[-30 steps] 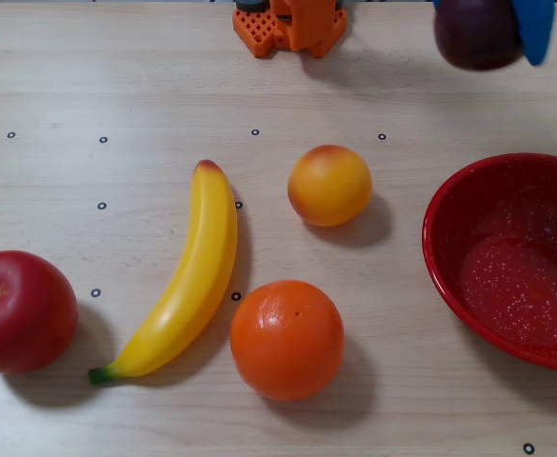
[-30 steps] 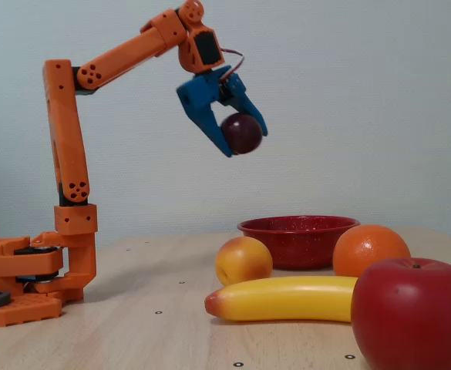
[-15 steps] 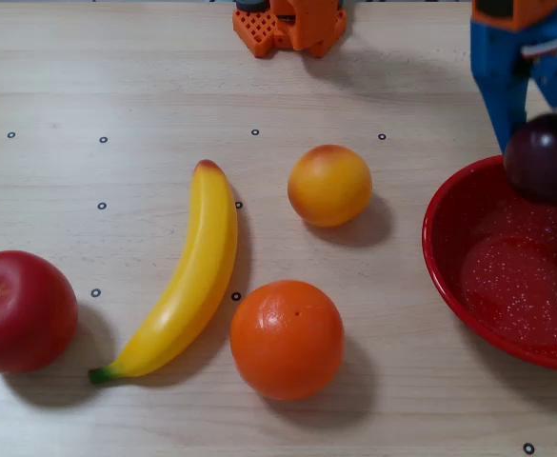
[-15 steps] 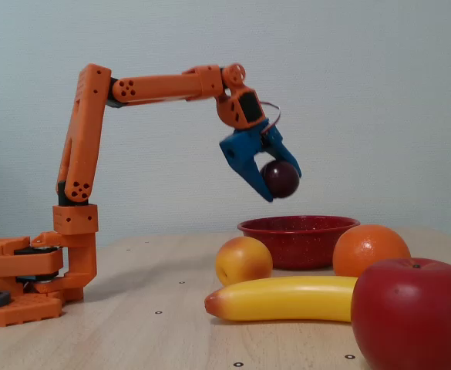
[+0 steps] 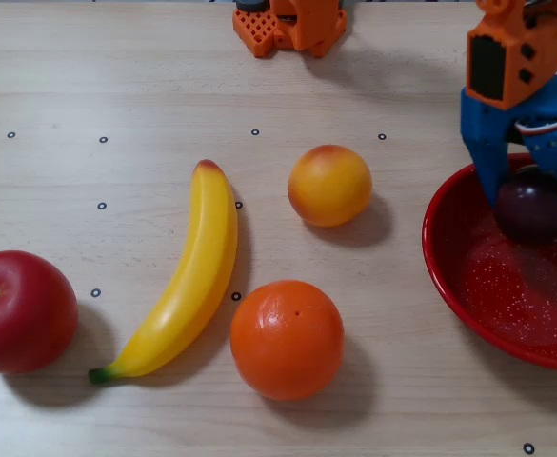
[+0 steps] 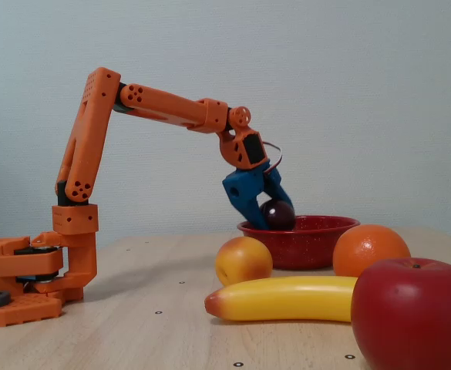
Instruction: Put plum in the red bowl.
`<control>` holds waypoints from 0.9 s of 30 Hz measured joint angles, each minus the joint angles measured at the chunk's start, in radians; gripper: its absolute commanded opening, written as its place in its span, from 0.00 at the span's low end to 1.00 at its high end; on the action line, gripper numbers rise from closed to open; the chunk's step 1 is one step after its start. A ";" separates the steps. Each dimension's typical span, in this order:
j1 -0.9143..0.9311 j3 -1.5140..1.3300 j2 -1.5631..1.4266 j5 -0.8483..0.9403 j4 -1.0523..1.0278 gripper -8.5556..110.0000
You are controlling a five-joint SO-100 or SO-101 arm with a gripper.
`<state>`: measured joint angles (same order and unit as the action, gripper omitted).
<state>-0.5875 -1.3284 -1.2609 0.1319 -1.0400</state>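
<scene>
The table (image 5: 116,86) was pale wood grain marked with small black ringed dots, and the orange arm (image 6: 94,139), blocky and pierced with screw holes, reached from its base across to the red bowl (image 5: 449,276). That bowl was wide, round and glossy, with fine white speckles over its inside (its right part ran off the edge of the overhead view). Of the loose fruit, the smooth yellow banana (image 5: 188,281) lay as a long curve, its reddish tip toward the arm's base and its green stem toward the red apple (image 5: 19,310); the dimpled orange (image 5: 287,338) sat just beside it, and the yellow-orange peach (image 5: 329,185) was nearer the bowl. The blue gripper (image 5: 535,195) was closed on the plum (image 5: 533,208), a small, round, glossy dark purple-maroon fruit with no long axis to speak of. In the fixed view the plum (image 6: 277,213) sat at the bowl's rim level, over its inside; whether it touched the bowl could not be told.
</scene>
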 measured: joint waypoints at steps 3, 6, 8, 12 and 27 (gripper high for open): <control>-0.002 -0.005 0.018 0.017 0.026 0.26; 0.000 -0.005 0.020 0.041 0.028 0.33; 0.002 -0.005 0.020 0.064 0.028 0.37; 0.000 -0.005 0.020 0.069 0.028 0.42; 0.005 -0.005 0.018 0.083 -0.005 0.39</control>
<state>-0.5829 -1.3330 -1.2425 0.2148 -1.0446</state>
